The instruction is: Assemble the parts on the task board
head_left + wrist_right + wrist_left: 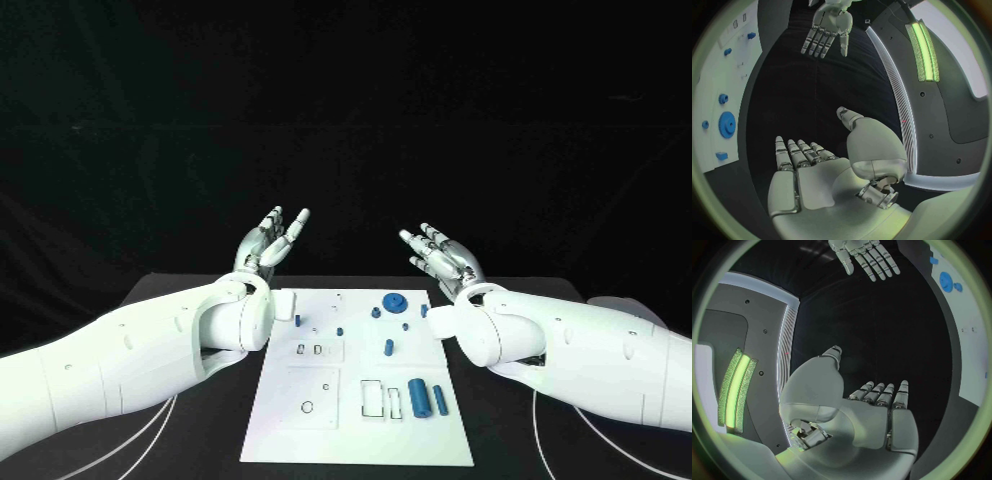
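The white task board (361, 400) lies in the middle of the black table. Small blue parts lie on it: a round gear (392, 300) near its far edge, a peg (388, 347) in the middle, and a thick cylinder (418, 397) beside a thinner one (440, 400) toward the near right. My left hand (271, 240) is raised above the board's far left corner, fingers spread, holding nothing. My right hand (443, 253) is raised above the far right corner, likewise spread and empty. The left wrist view shows the gear (946, 280) and the right hand (864, 257); the right wrist view shows the gear (727, 124) and the left hand (828, 27).
Rectangular and round recesses (378, 398) are cut into the board's near half. Black table surface (188, 400) runs on both sides of the board, under my arms. Thin white cables (537, 440) trail across the table near the front.
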You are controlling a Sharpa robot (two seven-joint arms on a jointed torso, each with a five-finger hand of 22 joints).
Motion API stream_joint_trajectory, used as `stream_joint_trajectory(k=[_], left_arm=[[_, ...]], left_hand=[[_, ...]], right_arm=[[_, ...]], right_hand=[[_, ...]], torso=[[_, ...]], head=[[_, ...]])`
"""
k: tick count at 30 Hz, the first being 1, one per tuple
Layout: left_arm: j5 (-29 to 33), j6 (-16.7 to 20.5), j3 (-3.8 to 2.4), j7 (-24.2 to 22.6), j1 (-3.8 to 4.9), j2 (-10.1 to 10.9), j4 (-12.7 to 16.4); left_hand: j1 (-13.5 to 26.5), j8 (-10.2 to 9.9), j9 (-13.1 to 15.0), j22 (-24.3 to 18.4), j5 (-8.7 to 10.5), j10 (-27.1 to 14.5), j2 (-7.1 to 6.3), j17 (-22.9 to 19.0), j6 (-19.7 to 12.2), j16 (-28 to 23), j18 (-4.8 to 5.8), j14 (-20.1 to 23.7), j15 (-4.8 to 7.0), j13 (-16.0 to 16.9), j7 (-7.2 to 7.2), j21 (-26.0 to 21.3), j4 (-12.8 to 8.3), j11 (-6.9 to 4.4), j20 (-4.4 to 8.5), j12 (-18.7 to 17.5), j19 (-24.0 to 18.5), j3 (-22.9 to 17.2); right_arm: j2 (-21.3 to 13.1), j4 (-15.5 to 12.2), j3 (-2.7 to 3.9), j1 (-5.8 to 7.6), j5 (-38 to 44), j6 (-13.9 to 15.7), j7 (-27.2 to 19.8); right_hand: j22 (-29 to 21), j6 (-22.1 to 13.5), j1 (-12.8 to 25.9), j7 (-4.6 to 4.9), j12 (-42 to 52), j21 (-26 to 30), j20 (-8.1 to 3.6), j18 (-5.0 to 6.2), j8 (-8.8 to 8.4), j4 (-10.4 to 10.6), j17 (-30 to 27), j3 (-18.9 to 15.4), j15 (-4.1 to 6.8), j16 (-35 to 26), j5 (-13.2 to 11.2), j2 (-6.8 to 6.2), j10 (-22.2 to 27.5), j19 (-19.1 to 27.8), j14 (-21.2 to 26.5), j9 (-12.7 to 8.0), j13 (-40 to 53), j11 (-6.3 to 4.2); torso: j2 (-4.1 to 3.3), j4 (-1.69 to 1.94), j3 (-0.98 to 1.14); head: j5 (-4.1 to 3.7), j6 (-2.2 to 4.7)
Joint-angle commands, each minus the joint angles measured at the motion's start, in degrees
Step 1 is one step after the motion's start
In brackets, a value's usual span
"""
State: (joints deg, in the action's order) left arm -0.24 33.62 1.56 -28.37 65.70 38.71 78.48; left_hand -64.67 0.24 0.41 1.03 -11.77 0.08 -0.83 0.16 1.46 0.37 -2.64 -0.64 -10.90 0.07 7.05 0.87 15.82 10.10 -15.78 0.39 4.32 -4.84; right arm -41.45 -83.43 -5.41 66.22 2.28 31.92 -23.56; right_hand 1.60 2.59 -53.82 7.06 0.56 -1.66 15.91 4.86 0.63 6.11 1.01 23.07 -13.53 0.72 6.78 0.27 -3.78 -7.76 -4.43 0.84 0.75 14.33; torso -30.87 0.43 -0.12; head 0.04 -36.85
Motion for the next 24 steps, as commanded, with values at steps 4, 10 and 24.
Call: stream_joint_trajectory(k=[4, 10, 24], left_arm=[[-1.4, -7.1, 0.08, -0.1, 0.52, -0.6, -1.0], [-1.1, -7.3, 0.08, -0.2, 0.64, 2.9, 2.1], [-0.9, -6.7, -0.36, -1.2, 1.15, 6.5, 5.7]], left_hand=[[-4.0, 0.4, 0.2, 0.1, -0.76, 0.2, 0.01, 0.3, 0.9, 0.1, -1.56, -0.7, -1.60, 0.0, 6.87, 0.4, 0.9, 1.51, -1.05, -0.3, 0.2, -0.3], [-6.6, 1.2, 0.9, 0.6, -0.73, 2.5, -0.05, 1.4, 3.6, 1.5, -2.03, -4.2, -2.86, 0.6, 8.03, 1.2, 0.8, 2.68, -1.16, 0.3, 1.8, -0.6], [-19.4, 16.5, 9.7, 6.0, -0.50, 46.8, -2.94, 11.4, 38.8, 20.8, -7.92, -46.1, 1.00, 3.8, 7.48, 17.0, -1.2, 2.06, -0.46, 13.3, 40.6, -5.3]], right_arm=[[1.0, 2.0, -1.34, 1.74, 5.1, -14.7, 5.9], [-0.4, 2.9, -1.79, 3.49, 19.8, -10.2, 2.4], [-1.2, 4.1, -1.74, 5.49, 30.6, -8.3, 3.2]], right_hand=[[1.5, 8.0, -8.4, 10.08, 2.1, -3.2, 0.84, 0.92, 3.00, -4.7, 2.3, 2.8, -1.24, 3.6, 0.8, -0.67, -10.8, -6.0, -11.5, 2.3, 1.3, 1.25], [2.7, 17.8, -11.9, 9.72, 5.0, -5.8, 0.80, 1.59, 6.93, -7.4, 4.8, 3.7, -0.42, 7.9, 1.0, -1.66, -24.9, -11.7, -25.0, 4.9, 2.5, 0.70], [4.6, 35.3, -15.3, 8.99, 5.3, -12.9, 0.65, 4.68, 12.27, -9.5, 6.6, 4.8, 2.53, 11.6, 1.2, -3.33, -47.0, -30.9, -44.2, 8.4, 3.0, -1.28]], torso=[[0.02, 0.03, -0.01], [-1.45, 0.16, -0.04], [-3.82, 0.05, 0.15]], head=[[0.00, -0.01], [-0.50, -0.03], [-1.18, 0.11]])
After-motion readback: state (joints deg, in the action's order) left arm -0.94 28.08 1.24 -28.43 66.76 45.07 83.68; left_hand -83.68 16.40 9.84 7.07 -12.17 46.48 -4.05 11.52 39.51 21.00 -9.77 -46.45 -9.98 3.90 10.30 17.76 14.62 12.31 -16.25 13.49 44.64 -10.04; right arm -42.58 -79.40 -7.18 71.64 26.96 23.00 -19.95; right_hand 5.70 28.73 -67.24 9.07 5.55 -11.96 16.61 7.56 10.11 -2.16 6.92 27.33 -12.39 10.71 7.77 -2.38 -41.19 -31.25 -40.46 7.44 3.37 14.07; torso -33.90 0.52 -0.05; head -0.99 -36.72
